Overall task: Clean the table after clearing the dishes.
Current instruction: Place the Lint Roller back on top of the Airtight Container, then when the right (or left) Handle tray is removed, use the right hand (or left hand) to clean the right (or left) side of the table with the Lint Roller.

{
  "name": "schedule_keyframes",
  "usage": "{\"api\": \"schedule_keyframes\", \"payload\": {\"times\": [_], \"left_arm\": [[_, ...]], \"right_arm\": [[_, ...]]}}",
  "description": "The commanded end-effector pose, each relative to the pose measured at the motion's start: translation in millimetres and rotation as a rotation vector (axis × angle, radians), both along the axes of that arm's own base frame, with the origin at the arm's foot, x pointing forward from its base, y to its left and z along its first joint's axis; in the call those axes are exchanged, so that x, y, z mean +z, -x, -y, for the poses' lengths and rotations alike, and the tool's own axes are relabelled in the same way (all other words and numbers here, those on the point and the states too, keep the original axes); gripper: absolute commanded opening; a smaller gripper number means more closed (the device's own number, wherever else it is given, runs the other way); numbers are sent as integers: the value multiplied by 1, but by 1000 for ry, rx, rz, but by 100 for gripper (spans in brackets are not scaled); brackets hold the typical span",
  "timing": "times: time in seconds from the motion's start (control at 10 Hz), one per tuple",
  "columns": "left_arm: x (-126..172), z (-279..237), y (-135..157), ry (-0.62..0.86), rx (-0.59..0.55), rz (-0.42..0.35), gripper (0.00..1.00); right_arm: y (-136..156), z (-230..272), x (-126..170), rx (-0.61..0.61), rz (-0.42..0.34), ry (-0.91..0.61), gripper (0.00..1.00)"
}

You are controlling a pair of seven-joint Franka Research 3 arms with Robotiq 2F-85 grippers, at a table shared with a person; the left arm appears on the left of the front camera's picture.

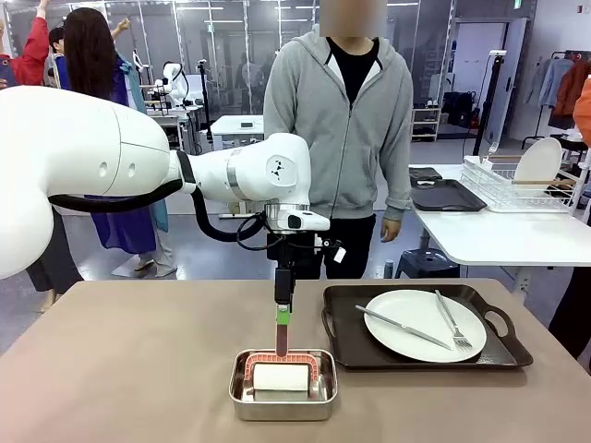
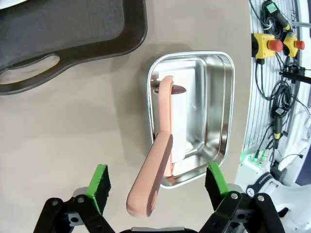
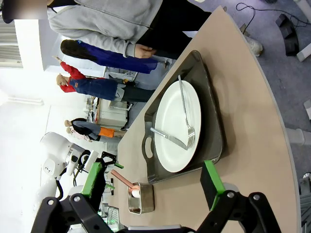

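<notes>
My left gripper (image 2: 157, 170) hangs over the table (image 2: 73, 136) with its fingers spread wide. The pinkish handle (image 2: 153, 184) of the roller (image 2: 179, 121) rises up between the green pads and touches neither one. Straight below the gripper, the roller's white drum lies in the shiny metal tin (image 2: 219, 92). From the front, the dark tray (image 1: 503, 355) sits just beside the tin, off to one side of this gripper. It carries the white plate (image 1: 406, 334) with the knife (image 1: 402, 327) and fork (image 1: 451, 325) on it.

My right gripper (image 3: 151, 167) is also spread apart with nothing between its fingers. The tray and plate lie ahead of it, well clear of the fingertips. A person (image 1: 340, 111) stands at the table's far edge, beyond the left gripper.
</notes>
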State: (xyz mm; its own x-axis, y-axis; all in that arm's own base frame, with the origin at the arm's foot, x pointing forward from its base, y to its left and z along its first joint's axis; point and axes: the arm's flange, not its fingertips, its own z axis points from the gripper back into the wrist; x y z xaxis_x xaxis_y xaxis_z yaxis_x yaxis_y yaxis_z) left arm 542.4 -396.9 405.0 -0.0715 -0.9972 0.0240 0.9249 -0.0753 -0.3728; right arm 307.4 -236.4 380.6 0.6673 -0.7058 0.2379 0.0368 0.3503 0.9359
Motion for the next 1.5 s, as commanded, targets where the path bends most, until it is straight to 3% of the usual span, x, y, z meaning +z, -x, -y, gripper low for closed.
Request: {"api": "schedule_keyframes", "payload": {"times": [0.0,1.0,1.2,1.4], "left_arm": [[2,0,0,2,-2,3,99],[0,0,0,0,0,0,99],[55,-118,-23,344,303,-49,99],[62,-221,-17,537,443,-111,99]], "right_arm": [[3,-1,1,-2,11,-8,100],[3,-1,1,-2,11,-8,100],[3,-1,1,-2,11,-8,100],[3,-1,1,-2,11,-8,100]]}}
